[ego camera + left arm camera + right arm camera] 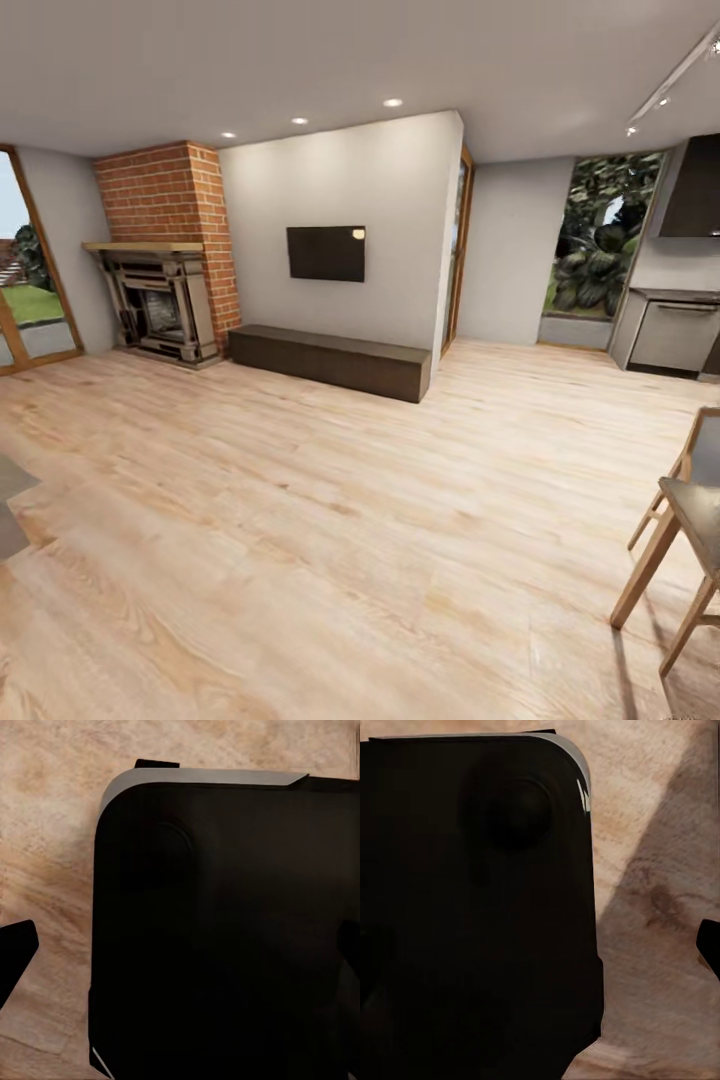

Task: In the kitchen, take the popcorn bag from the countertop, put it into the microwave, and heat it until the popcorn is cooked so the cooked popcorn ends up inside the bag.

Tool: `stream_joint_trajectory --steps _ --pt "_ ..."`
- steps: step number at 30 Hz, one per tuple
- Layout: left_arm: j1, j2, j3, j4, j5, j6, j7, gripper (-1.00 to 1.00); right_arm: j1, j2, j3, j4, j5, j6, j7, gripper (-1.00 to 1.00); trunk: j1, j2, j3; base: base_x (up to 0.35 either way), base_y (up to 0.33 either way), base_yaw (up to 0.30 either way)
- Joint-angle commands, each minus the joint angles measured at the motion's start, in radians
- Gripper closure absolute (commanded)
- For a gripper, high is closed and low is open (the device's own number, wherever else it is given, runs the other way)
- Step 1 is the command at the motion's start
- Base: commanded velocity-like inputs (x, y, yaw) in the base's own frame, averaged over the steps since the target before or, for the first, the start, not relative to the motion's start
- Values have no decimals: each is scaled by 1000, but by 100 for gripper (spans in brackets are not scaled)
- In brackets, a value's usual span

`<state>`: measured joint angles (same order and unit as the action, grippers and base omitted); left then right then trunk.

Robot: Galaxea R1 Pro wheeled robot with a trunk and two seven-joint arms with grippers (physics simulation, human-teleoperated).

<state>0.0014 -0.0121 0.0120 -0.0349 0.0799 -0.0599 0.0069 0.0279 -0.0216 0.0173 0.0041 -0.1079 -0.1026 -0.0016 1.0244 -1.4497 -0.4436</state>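
Wooden floor [300, 520] nearest, chair [680, 540] right, kitchen far right. Pincer opening: cannot tell. Sack likely light, soft; best gripped by rolled rim.

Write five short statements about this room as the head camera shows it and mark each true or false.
1. A dark television hangs on the white wall. True.
2. The fireplace is set in a brick chimney. True.
3. The floor is covered in grey tiles. False: it is light wood planks.
4. A long low dark bench stands below the television. True.
5. The wooden chair stands beside the fireplace. False: it is at the right edge, far from it.
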Motion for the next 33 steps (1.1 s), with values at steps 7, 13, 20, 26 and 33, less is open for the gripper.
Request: stream_joint_trajectory --steps 7,13,20,26,33 --pt "0 0 0 0 9 0 2 -100 0 0 3 0 -10 -5 0 -100 1 0 -1 323 0 -286" --pt "0 1 -2 0 8 -1 1 -100 0 1 5 0 -4 -5 0 -100 1 0 -1 323 0 -286" --pt "0 6 -3 -83 7 5 -5 -100 0 4 11 -1 6 -2 0 -100 1 0 -1 323 15 -286" --pt "0 7 -2 -79 20 5 -9 -100 0 5 12 -1 5 -3 0 -100 1 0 1 323 133 -173" --pt "0 5 -3 -72 38 7 -9 -100 0 4 12 -1 5 -2 0 -100 1 0 1 323 92 -4"
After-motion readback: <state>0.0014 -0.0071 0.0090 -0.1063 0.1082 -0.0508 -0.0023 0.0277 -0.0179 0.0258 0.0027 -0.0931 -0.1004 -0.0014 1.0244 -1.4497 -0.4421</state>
